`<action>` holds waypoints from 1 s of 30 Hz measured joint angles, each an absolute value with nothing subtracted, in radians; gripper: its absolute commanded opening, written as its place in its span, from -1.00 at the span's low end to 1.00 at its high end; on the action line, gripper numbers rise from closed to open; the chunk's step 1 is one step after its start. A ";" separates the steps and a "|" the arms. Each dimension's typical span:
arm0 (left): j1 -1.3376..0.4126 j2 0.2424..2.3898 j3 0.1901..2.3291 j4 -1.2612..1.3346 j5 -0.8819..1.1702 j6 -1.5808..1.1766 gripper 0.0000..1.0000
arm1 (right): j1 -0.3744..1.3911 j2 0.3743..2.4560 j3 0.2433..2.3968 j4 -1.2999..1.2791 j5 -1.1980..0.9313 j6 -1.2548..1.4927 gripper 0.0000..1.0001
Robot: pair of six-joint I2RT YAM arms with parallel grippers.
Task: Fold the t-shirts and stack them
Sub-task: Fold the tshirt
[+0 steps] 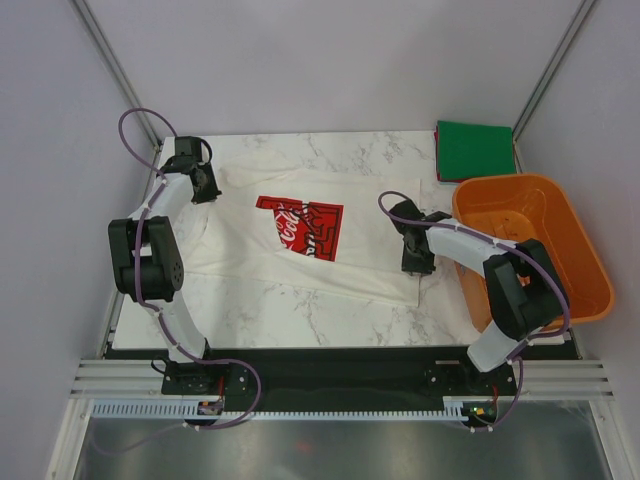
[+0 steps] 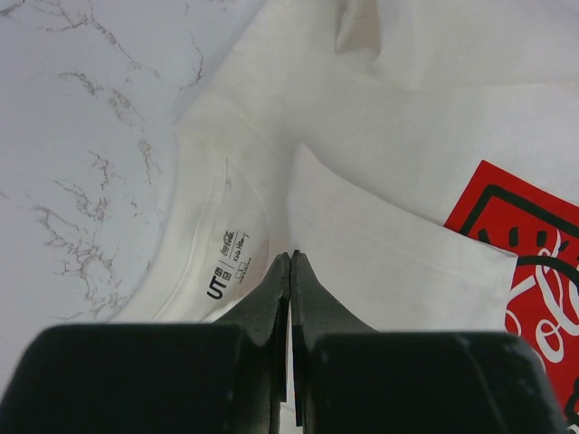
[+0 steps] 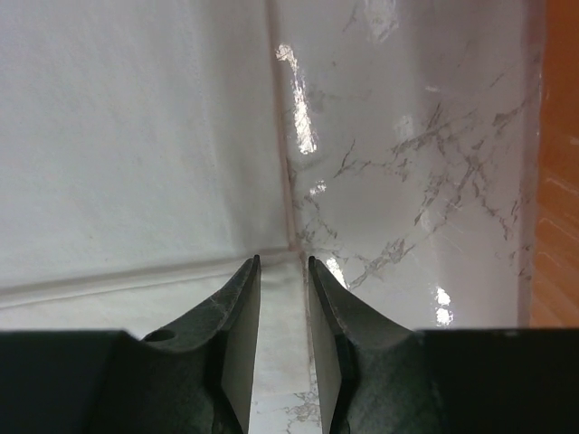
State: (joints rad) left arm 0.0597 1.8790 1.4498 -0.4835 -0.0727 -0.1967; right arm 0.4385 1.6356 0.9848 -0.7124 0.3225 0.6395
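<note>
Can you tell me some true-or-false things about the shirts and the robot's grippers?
1. The white t-shirt lies spread on the table with its red print facing up. True.
2. The green t-shirt is inside the orange basket. False: it lies folded outside the basket, beyond it at the far right.
3. The left gripper is wide open. False: it is shut on the white t-shirt near the collar.
4. The right gripper is open with nothing between its fingers. True.
</note>
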 measured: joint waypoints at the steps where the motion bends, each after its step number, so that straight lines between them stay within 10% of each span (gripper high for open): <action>1: 0.060 1.879 1.450 -0.484 -0.072 -0.197 -0.95 | 0.439 1.642 0.985 -0.710 0.322 0.641 -0.28; 4: 0.060 1.879 1.450 -0.484 -0.072 -0.197 -0.95 | 0.439 1.653 0.985 -0.702 0.323 0.647 -0.43; 6: 0.060 1.879 1.450 -0.484 -0.073 -0.197 -0.95 | 0.439 1.653 0.984 -0.696 0.324 0.649 -0.97; 16: 0.060 1.879 1.450 -0.484 -0.073 -0.197 -0.95 | 0.439 1.652 0.983 -0.691 0.353 0.664 -1.00; 20: 0.060 1.879 1.450 -0.484 -0.073 -0.197 -0.95 | 0.439 1.650 0.983 -0.695 0.353 0.677 -0.26; 30: 0.060 1.879 1.449 -0.484 -0.073 -0.197 -0.95 | 0.443 1.615 0.981 -0.706 0.353 0.743 -0.22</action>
State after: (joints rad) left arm 0.0597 1.8786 1.4494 -0.4835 -0.0727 -0.1970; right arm 0.4431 1.6150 0.9806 -0.7059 0.3527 0.7429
